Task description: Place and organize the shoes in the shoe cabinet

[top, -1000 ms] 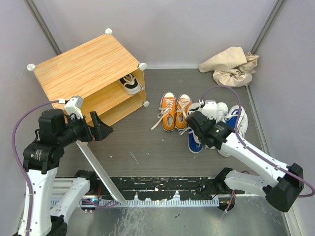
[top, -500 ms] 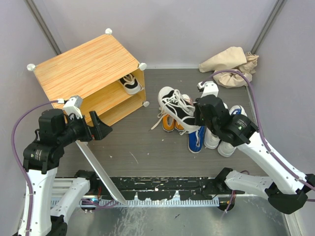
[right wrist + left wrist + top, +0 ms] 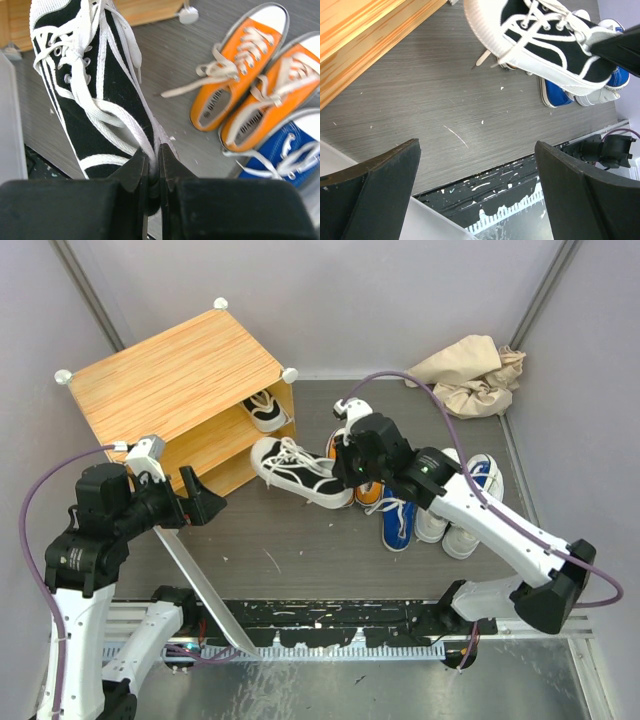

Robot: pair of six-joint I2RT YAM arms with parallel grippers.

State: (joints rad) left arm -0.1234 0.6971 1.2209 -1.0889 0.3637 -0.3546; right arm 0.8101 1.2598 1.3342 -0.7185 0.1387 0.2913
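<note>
- Looking at a black sneaker (image 3: pixel 295 468) up off the table (image 3: pixel 300 550), toe pointed at the shoe cabinet (image 3: pixel 180 370) and near its open front.
- Pinched at the heel end by the right end effector (image 3: pixel 345 468), clenched tight. Hard to say whether on the heel tab or the collar rim.
- Found the left end effector (image 3: pixel 477 190) spread wide, holding nothing, near the cabinet's corner.
- Should handle light and floppy: soft canvas on top, stiffer rubber underneath. Best grabbed at the heel or collar. Worth watching the loose laces (image 3: pixel 100 107), likely to snag on a shelf edge.
- Only visible from overhead: the mate (image 3: pixel 265 410) parked on the upper shelf (image 3: pixel 215 443).
- From the right wrist: a close-up of the grip, plus the orange pair (image 3: pixel 235 70) and a blue one (image 3: pixel 290 155) lying below.
- From the left wrist: the white sole edge and the laces.
</note>
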